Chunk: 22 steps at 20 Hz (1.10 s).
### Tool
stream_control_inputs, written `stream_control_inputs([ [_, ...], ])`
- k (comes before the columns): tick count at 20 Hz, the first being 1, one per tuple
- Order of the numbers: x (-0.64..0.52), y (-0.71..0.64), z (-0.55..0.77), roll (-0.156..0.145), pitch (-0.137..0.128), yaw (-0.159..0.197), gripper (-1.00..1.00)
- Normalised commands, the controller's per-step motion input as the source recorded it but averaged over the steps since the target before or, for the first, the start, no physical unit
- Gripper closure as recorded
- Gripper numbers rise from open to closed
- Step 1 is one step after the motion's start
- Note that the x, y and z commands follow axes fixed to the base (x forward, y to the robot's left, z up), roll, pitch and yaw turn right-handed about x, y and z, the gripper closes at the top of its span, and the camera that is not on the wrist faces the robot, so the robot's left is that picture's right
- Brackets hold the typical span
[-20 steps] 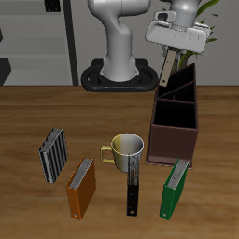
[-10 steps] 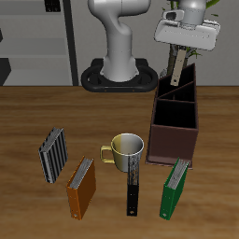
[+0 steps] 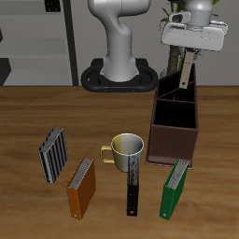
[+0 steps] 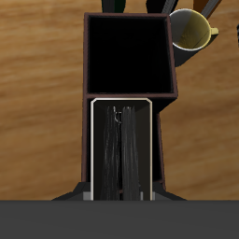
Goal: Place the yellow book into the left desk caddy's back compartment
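Gripper (image 3: 189, 53) up high, over back end of desk caddy (image 3: 175, 124). Closed on the yellow book (image 3: 188, 71), which hangs edge-on, tilted slightly, lower end at or just inside the rim of the back compartment (image 3: 180, 88). Can't tell from ext. view whether book touches the walls. Fingers mostly hidden under the white gripper body; only the book's thin tan strip shows below.

Wrist view: book (image 4: 120, 149) seen end-on, dark striped page edge w/ pale border, fills the near section of the caddy (image 4: 169, 58); caddy's bigger black section lies beyond. Fingers not distinguishable here; grey band cuts off the frame edge.

Rest of table, nearer front edge: mug (image 3: 126, 149), yellowish inside; black book (image 3: 133, 181) edge-on, overlapping mug in view; green book (image 3: 175, 188) in front of caddy; orange-brown book (image 3: 82, 187); grey striped book (image 3: 54, 154). Robot base (image 3: 119, 77) at back, arm partly cut off by frame top.
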Motion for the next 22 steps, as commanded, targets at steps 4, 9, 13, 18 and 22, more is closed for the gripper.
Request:
stream_control_inputs([
  [4, 0.09, 0.07, -0.08, 0.008, 0.023, -0.017, 1.0],
  [9, 0.11, 0.15, -0.09, 0.015, 0.019, -0.018, 1.0],
  [13, 0.05, 0.08, -0.05, 0.008, 0.004, 0.002, 1.0],
  [18, 0.06, -0.03, -0.1, -0.005, 0.017, -0.004, 1.0],
  [22, 0.01, -0.01, -0.14, 0.01, 0.007, 0.002, 1.0],
])
